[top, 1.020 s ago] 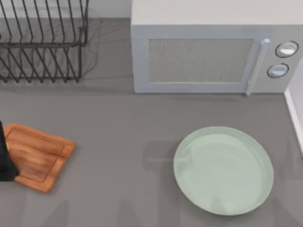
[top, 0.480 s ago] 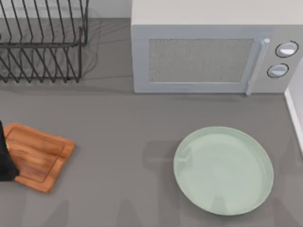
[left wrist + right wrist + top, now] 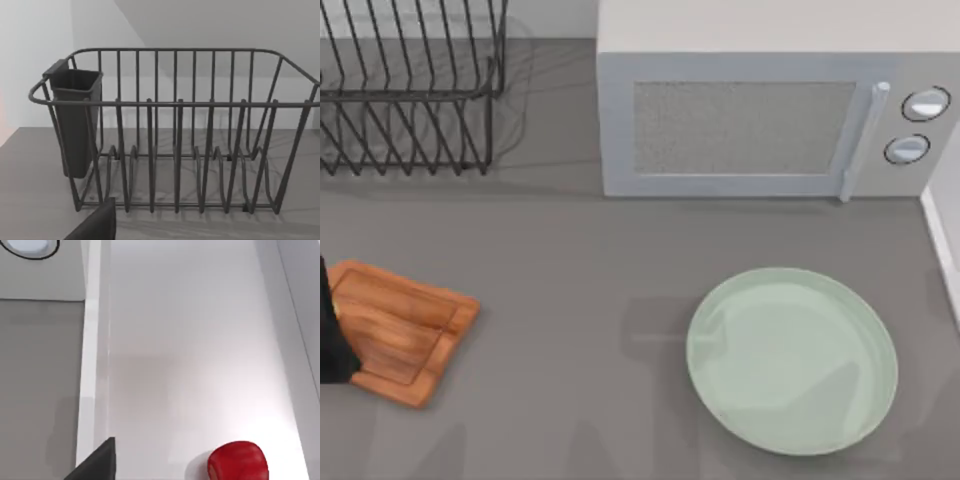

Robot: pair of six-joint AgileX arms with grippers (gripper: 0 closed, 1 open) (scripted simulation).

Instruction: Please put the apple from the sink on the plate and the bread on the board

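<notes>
**A rendered kitchen counter**

This is a kitchen. A grey bench (image 3: pixel 570 300) carries a microwave (image 3: pixel 770 120) along its far edge and a black wire dish rack (image 3: pixel 410 90) at the far left corner. A wooden cutting board (image 3: pixel 405 330) lies at the left edge, a mint-green plate (image 3: pixel 790 360) toward the right, and a white sink (image 3: pixel 200 365) holds a red apple (image 3: pixel 238 462).

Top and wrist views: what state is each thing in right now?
Plate: flat on the table, nothing on it.
Board: flat on the table, no bread on it.
Apple: lying in the sink, not held.
Microwave: door closed.
Dish rack: upright, no dishes in it.
</notes>
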